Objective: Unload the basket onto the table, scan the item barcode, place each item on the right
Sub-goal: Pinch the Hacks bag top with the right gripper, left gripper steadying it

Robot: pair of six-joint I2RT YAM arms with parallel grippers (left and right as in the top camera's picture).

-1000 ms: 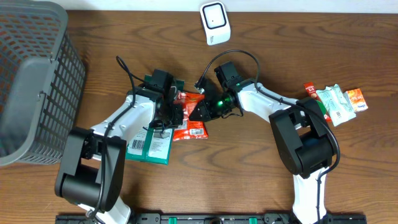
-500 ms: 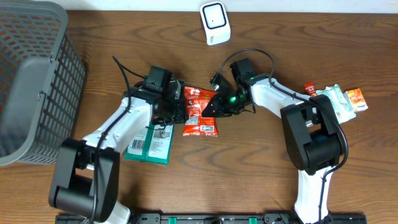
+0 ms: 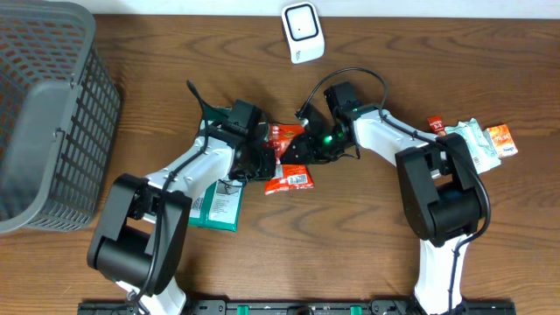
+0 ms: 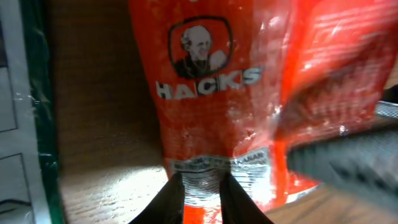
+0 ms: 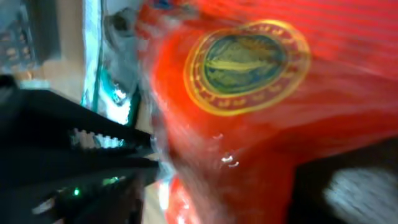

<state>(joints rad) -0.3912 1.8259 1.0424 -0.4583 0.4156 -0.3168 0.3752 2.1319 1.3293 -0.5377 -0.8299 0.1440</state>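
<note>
Wooden table (image 3: pixel 350 236), red HACKS packet (image 4: pixel 211 93)

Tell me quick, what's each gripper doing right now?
Left gripper: still closing, fingers slightly apart over the red snack packet.
Right gripper: open, fingers apart beside the same packet.

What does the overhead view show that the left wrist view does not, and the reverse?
Only overhead: the grey basket, the white scanner, the other packets at the far right, and both arms meeting in the middle. Only left wrist: the HACKS lettering under a man's portrait on the red packet, and the left fingers slightly apart over it. Both: the red packet, the green box and the wooden table.
</note>
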